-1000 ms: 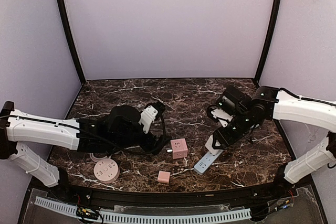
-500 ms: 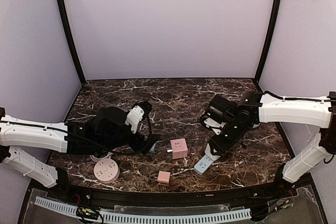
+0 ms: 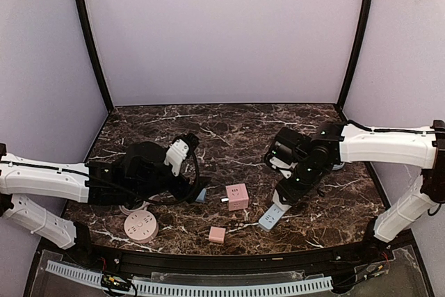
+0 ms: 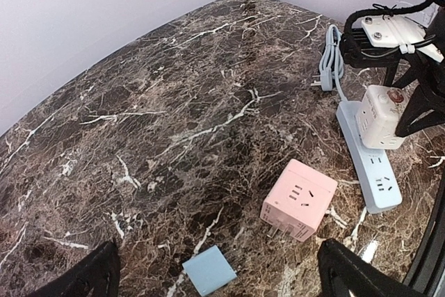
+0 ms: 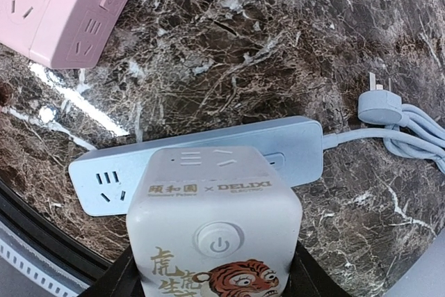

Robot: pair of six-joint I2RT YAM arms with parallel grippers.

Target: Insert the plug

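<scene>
Now right jaws clamp white cube plug (image 5: 215,220) over blue power strip (image 5: 299,140), likely aligning prongs; left jaws wide, well apart from strip.

top: high, looks down | L wrist: low, wide | R wrist: close | all share blue strip (image 3: 270,218)

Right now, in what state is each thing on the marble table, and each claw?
Light-blue plastic power strip: flat on the dark marble table, sockets up.
Strip's light-blue plug: unplugged, lying on the table.
White cube adapter with tiger print: held over the strip; seating unclear.
Pink plastic cube socket: loose on the table, prongs exposed.
Right claw: shut on the adapter.
Left claw: open, empty.
</scene>
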